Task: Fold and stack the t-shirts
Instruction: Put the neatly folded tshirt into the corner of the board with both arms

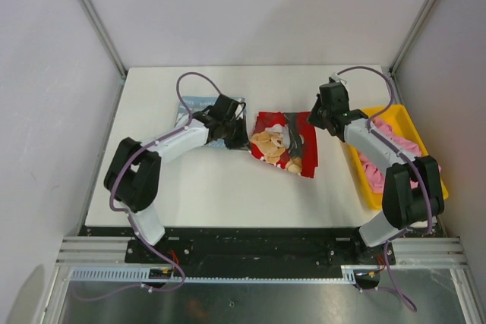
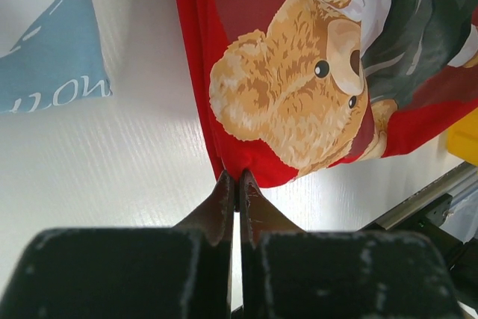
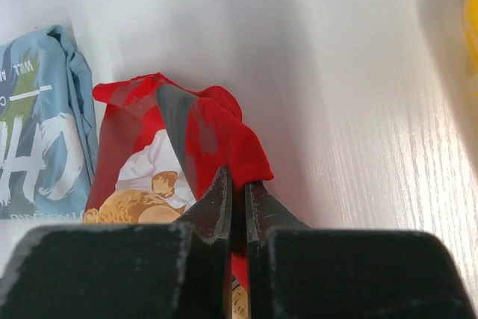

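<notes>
The red t-shirt with a cartoon bear print is held up above mid-table by both my grippers. My left gripper is shut on its left edge; the left wrist view shows the fingertips pinching red cloth. My right gripper is shut on its right edge; the right wrist view shows red cloth between the jaws. The blue t-shirt with white letters lies behind my left arm, and shows in both wrist views. The pink t-shirt lies in the yellow tray.
The yellow tray stands at the table's right edge, under my right arm. Metal frame posts rise at the back corners. The table's front edge runs by the arm bases.
</notes>
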